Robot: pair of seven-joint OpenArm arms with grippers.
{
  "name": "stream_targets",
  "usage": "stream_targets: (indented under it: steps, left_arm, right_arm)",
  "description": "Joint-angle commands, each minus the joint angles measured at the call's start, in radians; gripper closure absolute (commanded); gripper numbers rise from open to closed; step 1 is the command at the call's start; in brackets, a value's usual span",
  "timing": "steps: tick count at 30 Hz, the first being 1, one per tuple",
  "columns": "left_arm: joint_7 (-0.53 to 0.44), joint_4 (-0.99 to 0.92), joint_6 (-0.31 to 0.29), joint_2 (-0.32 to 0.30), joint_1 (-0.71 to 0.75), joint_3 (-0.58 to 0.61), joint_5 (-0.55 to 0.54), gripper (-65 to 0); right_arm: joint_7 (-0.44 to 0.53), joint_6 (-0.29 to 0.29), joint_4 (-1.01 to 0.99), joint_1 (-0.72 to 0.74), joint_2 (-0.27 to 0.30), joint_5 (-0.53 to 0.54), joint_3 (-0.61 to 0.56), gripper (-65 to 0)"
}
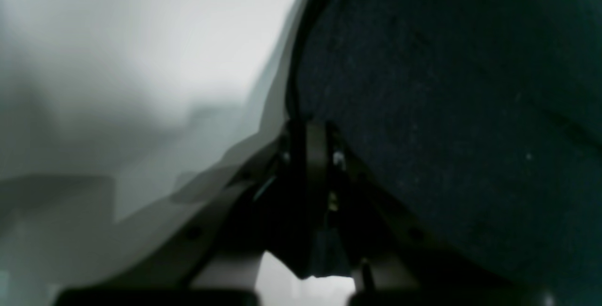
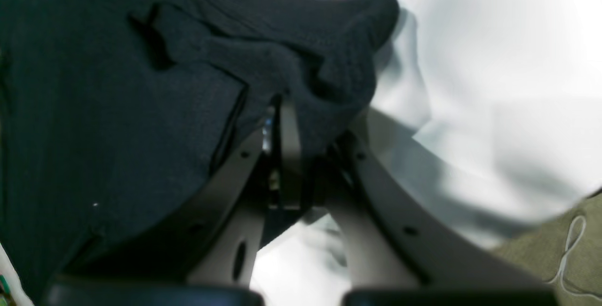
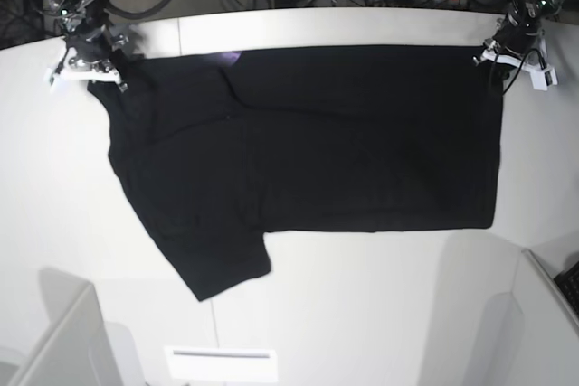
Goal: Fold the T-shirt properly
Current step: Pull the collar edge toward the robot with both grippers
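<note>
Both claws, left claw (image 3: 500, 50) and right claw (image 3: 90, 68), clamp T-shirt (image 3: 308, 151) far corners; spreading step; next, let go of it.

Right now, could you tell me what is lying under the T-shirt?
The T-shirt lies spread on the white table, bare around it. Both grippers, left and right, pinch its far corners. Anything beneath the cloth is hidden.
</note>
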Motion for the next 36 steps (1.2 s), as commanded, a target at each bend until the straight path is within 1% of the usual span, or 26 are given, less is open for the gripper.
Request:
stream_targets:
  steps: [1,7,11,15,21,29,33,35,36]
  left_arm:
    - [-0.006,0.015,0.004,-0.012,0.017,-0.007,0.003,0.0]
    - [-0.006,0.020,0.004,-0.012,0.066,-0.007,0.003,0.0]
    - [-0.006,0.067,0.004,0.008,0.098,-0.009,0.003,0.0]
    - [-0.006,0.115,0.004,0.009,0.132,-0.009,0.003,0.0]
    - [-0.006,0.115,0.004,0.009,0.137,-0.015,0.006,0.0]
    - [-0.006,0.119,0.004,0.009,0.143,-0.007,0.004,0.0]
    - [-0.006,0.122,0.004,0.009,0.143,-0.013,0.004,0.0]
    - [-0.006,0.122,0.001,0.009,0.143,-0.016,0.003,0.0]
    - [-0.006,0.122,0.000,0.009,0.143,-0.016,0.003,0.0]
  right_arm:
    - [0.026,0.000,0.027,-0.006,0.007,0.001,0.007,0.0]
    - [0.026,0.000,0.030,-0.054,0.007,0.001,0.007,0.0]
    - [0.026,0.000,0.050,-0.089,0.007,0.001,0.007,0.0]
    - [0.026,0.000,0.061,-0.108,0.007,0.001,0.007,0.0]
    - [0.024,0.000,0.066,-0.138,0.007,0.001,0.007,0.0]
    - [0.024,0.000,0.072,-0.143,0.007,0.001,0.007,0.0]
    - [-0.037,0.000,0.072,-0.135,0.007,0.001,0.007,0.0]
    - [-0.046,0.000,0.072,-0.134,0.007,0.001,0.007,0.0]
    - [-0.045,0.000,0.072,-0.134,0.005,0.001,0.007,-4.7]
